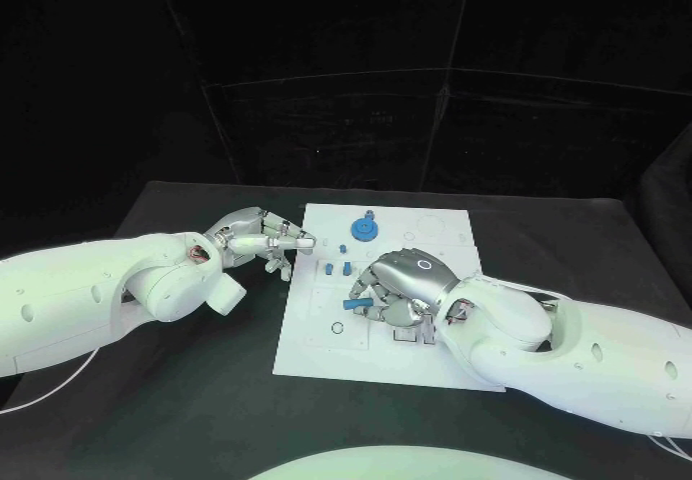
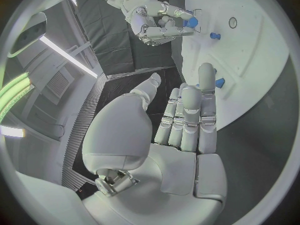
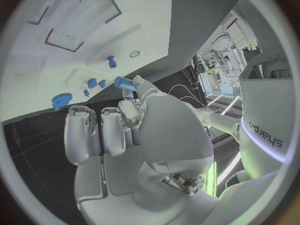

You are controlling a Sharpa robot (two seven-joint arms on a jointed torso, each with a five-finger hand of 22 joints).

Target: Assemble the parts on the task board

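A black table [image 1: 173, 400] stands before a dark backdrop [image 1: 346, 90] of black panels, their seams and frame bars faintly catching light. The left wrist view takes in a long strip light [image 2: 69, 57] overhead, a grey louvred vent panel [image 2: 59, 85] beside it, a ribbed grey strip [image 2: 87, 120] running downward, and a green glow [image 2: 12, 95] at the rim. The right wrist view takes in a brightly lit room [image 3: 219, 65] past the table's edge, crowded with shelves and equipment too small to make out, and pale light bands [image 3: 225, 102] running along the floor or wall there
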